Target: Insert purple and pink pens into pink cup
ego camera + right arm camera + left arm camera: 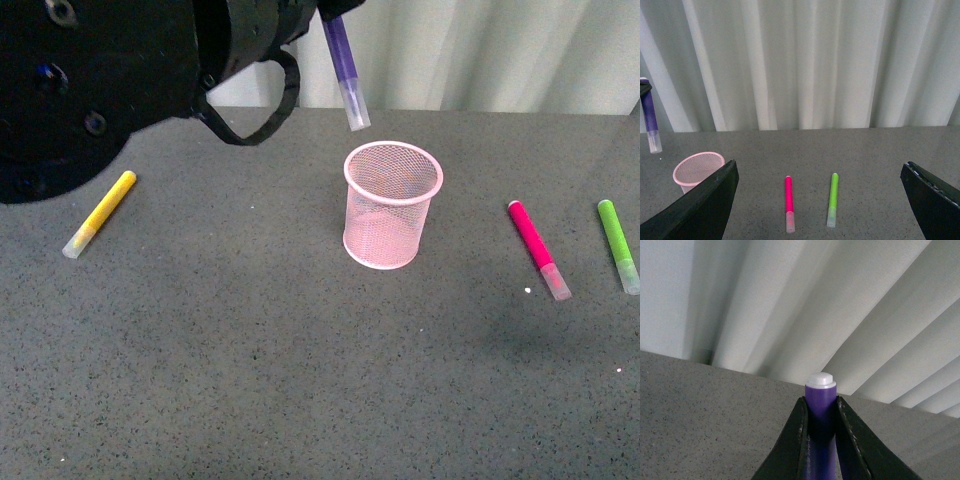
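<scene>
Grips the purple pen (345, 70) in the left gripper (820, 404), jaws narrowed to a tight pinch against both sides of the barrel, the white butt end poking out just past the tips. Holds it in the air, close to upright with a slight tilt, clear cap pointing down. Hangs that cap above the far left part of the rim of the pink cup (385, 230), not yet inside and not touching the mesh. From the right wrist view, shows the pen clearly higher than the cup and off to one side of it.

Finds the pink cup standing upright near the middle of the grey speckled table (300, 380), mouth open upward.

Leaves the pink pen (535, 245) lying flat on the table to the right of the cup, well apart from it, clear cap at the near end. Has the green marker (617, 240) lying just to the right of the pink pen, roughly parallel, cap likewise toward the near side. Has the yellow marker (103, 210) lying flat far to the left, cap at its near left end.

Spreads the right gripper (820, 167) wide, jaws far apart and holding nothing, with the pink pen and green marker visible on the table through the gap.

Backs onto a pale pleated curtain (480, 50) along the table's far edge.
</scene>
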You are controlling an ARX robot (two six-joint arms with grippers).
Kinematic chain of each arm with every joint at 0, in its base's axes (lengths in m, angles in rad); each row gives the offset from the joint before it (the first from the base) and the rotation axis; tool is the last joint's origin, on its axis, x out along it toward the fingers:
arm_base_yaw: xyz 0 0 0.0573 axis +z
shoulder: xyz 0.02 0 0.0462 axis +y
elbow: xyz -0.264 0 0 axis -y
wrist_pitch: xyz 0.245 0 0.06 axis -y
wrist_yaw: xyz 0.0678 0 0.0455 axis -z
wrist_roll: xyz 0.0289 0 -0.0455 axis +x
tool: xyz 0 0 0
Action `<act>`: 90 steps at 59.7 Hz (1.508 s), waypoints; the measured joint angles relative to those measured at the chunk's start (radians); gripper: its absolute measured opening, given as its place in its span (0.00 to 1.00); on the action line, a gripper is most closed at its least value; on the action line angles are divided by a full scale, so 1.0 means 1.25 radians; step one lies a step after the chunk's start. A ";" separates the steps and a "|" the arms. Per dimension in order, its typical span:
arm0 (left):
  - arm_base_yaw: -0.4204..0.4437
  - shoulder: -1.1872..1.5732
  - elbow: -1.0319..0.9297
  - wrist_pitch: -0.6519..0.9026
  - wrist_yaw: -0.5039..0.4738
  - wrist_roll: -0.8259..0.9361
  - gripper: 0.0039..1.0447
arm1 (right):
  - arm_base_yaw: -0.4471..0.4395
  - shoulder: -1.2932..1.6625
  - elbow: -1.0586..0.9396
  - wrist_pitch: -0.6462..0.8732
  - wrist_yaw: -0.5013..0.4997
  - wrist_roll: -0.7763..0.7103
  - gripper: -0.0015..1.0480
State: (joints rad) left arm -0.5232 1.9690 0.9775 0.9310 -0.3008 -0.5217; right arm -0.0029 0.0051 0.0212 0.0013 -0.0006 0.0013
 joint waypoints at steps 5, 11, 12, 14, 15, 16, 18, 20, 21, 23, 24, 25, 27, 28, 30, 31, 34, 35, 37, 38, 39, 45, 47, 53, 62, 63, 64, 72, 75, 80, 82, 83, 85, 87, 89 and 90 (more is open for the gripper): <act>-0.014 0.034 0.010 0.034 -0.011 -0.021 0.11 | 0.000 0.000 0.000 0.000 0.000 0.000 0.93; -0.031 0.063 0.023 0.047 -0.026 -0.048 0.11 | 0.000 0.000 0.000 0.000 0.000 0.000 0.93; -0.033 0.065 0.024 0.048 -0.028 -0.049 0.11 | 0.000 0.000 0.000 0.000 0.000 0.000 0.93; -0.039 0.073 0.026 0.055 -0.034 -0.053 0.11 | 0.000 0.000 0.000 0.000 0.000 0.000 0.93; -0.042 0.077 0.029 0.056 -0.037 -0.055 0.11 | 0.000 0.000 0.000 0.000 0.000 0.000 0.93; -0.047 0.082 0.032 0.058 -0.040 -0.061 0.11 | 0.000 0.000 0.000 0.000 0.000 0.000 0.93; -0.053 0.090 0.036 0.063 -0.046 -0.064 0.11 | 0.000 0.000 0.000 0.000 0.000 0.000 0.93; -0.059 0.097 0.041 0.066 -0.049 -0.068 0.11 | 0.000 0.000 0.000 0.000 0.000 0.000 0.93; -0.063 0.104 0.046 0.069 -0.050 -0.069 0.11 | 0.000 0.000 0.000 0.000 0.000 0.000 0.93; -0.068 0.110 0.051 0.071 -0.050 -0.070 0.11 | 0.000 0.000 0.000 0.000 0.000 0.000 0.93; -0.071 0.116 0.055 0.074 -0.050 -0.072 0.11 | 0.000 0.000 0.000 0.000 0.000 0.000 0.93; -0.073 0.119 0.058 0.075 -0.050 -0.072 0.11 | 0.000 0.000 0.000 0.000 0.000 0.000 0.93; -0.077 0.127 0.063 0.083 -0.049 -0.072 0.11 | 0.000 0.000 0.000 0.000 0.000 0.000 0.93; -0.081 0.133 0.068 0.089 -0.049 -0.072 0.11 | 0.000 0.000 0.000 0.000 0.000 0.000 0.93; -0.083 0.142 0.075 0.094 -0.048 -0.072 0.11 | 0.000 0.000 0.000 0.000 0.000 0.000 0.93; -0.085 0.145 0.079 0.097 -0.044 -0.071 0.11 | 0.000 0.000 0.000 0.000 0.000 0.000 0.93; -0.088 0.156 0.089 0.107 -0.044 -0.071 0.11 | 0.000 0.000 0.000 0.000 0.000 0.000 0.93; -0.089 0.161 0.093 0.113 -0.044 -0.069 0.11 | 0.000 0.000 0.000 0.000 0.000 0.000 0.93; -0.090 0.169 0.100 0.122 -0.044 -0.068 0.11 | 0.000 0.000 0.000 0.000 0.000 0.000 0.93; -0.090 0.173 0.103 0.129 -0.044 -0.068 0.11 | 0.000 0.000 0.000 0.000 0.000 0.000 0.93; -0.090 0.176 0.105 0.132 -0.044 -0.068 0.11 | 0.000 0.000 0.000 0.000 0.000 0.000 0.93; -0.089 0.204 0.132 0.149 -0.037 -0.065 0.11 | 0.000 0.000 0.000 0.000 0.000 0.000 0.93; -0.088 0.221 0.146 0.155 -0.030 -0.064 0.11 | 0.000 0.000 0.000 0.000 0.000 0.000 0.93; -0.081 0.252 0.159 0.180 -0.006 -0.046 0.11 | 0.000 0.000 0.000 0.000 0.000 0.000 0.93; -0.066 0.282 0.168 0.209 0.022 -0.019 0.11 | 0.000 0.000 0.000 0.000 0.000 0.000 0.93; -0.065 0.284 0.168 0.211 0.026 -0.018 0.11 | 0.000 0.000 0.000 0.000 0.000 0.000 0.93; -0.061 0.287 0.170 0.215 0.031 -0.016 0.11 | 0.000 0.000 0.000 0.000 0.000 0.000 0.93; -0.036 0.302 0.178 0.226 0.058 0.014 0.11 | 0.000 0.000 0.000 0.000 0.000 0.000 0.93; -0.027 0.304 0.178 0.226 0.067 0.019 0.11 | 0.000 0.000 0.000 0.000 0.000 0.000 0.93; -0.014 0.304 0.178 0.232 0.076 0.024 0.11 | 0.000 0.000 0.000 0.000 0.000 0.000 0.93; -0.010 0.304 0.177 0.236 0.076 0.026 0.11 | 0.000 0.000 0.000 0.000 0.000 0.000 0.93; -0.007 0.304 0.176 0.237 0.076 0.026 0.11 | 0.000 0.000 0.000 0.000 0.000 0.000 0.93; -0.005 0.304 0.174 0.241 0.076 0.029 0.11 | 0.000 0.000 0.000 0.000 0.000 0.000 0.93; -0.002 0.304 0.171 0.246 0.076 0.031 0.11 | 0.000 0.000 0.000 0.000 0.000 0.000 0.93; -0.001 0.304 0.165 0.248 0.076 0.033 0.11 | 0.000 0.000 0.000 0.000 0.000 0.000 0.93; -0.001 0.304 0.163 0.250 0.076 0.033 0.11 | 0.000 0.000 0.000 0.000 0.000 0.000 0.93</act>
State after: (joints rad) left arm -0.5247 2.3489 1.1816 1.2438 -0.2054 -0.4801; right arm -0.0029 0.0051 0.0212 0.0013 -0.0006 0.0013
